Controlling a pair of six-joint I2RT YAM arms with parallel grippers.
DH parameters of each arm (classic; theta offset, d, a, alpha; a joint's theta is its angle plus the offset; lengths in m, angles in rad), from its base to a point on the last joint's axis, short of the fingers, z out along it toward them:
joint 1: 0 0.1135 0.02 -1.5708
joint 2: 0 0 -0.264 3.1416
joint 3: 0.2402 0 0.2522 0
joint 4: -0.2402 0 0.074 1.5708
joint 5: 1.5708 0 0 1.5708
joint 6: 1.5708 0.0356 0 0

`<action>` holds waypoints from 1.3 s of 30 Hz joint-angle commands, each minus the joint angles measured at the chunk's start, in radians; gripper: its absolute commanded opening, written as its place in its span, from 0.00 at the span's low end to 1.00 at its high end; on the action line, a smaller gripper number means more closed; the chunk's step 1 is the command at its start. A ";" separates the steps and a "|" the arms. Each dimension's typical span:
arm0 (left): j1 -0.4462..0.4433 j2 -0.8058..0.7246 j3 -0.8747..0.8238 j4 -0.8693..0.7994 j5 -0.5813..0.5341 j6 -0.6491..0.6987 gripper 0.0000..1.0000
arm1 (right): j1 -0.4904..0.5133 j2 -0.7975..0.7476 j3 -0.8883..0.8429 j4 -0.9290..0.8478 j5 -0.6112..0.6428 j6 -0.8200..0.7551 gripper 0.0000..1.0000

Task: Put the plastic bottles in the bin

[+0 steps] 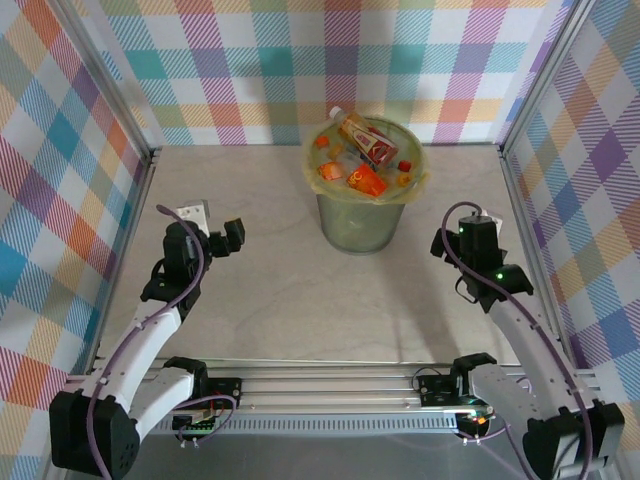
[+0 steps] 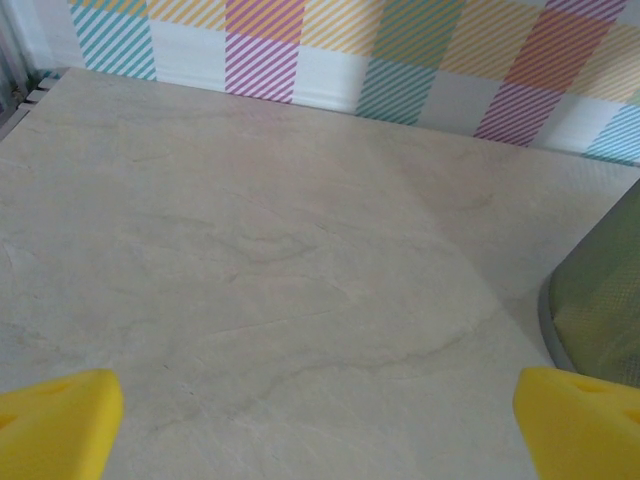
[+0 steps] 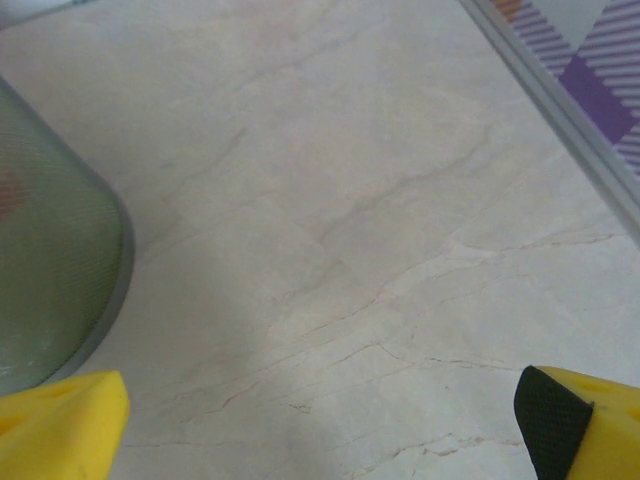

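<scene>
Yellow fingertips [image 2: 60,425] of my left gripper [image 1: 232,237] stand spread as wide as they go, with nothing between them, above the pale stone-patterned table [image 1: 290,300]. My right gripper [image 1: 470,238] is the same: jaws wide apart, holding nothing and touching nothing. Farther out, between the two, stands the bin [image 1: 355,225], pale green, its yellowish liner [image 1: 322,178] folded over the rim. The plastic bottles [image 1: 368,142] lie heaped inside it, red and orange labels up, one poking above the rim at the back. I find no bottle on the tabletop, so I judge the task done or very nearly so.
</scene>
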 commanded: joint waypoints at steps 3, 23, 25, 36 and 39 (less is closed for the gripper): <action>0.037 0.050 -0.056 0.135 0.015 0.092 1.00 | -0.096 0.036 -0.065 0.188 -0.104 0.004 1.00; 0.092 0.364 -0.202 0.580 0.081 0.200 1.00 | -0.153 0.193 -0.254 0.777 -0.129 -0.256 1.00; 0.101 0.413 -0.193 0.600 0.089 0.182 1.00 | -0.153 0.199 -0.269 0.822 -0.147 -0.265 1.00; 0.100 0.634 -0.190 0.789 0.044 0.144 1.00 | -0.154 0.253 -0.349 1.014 -0.204 -0.293 1.00; 0.100 0.634 -0.184 0.775 0.015 0.131 1.00 | -0.152 0.286 -0.380 1.097 -0.217 -0.307 1.00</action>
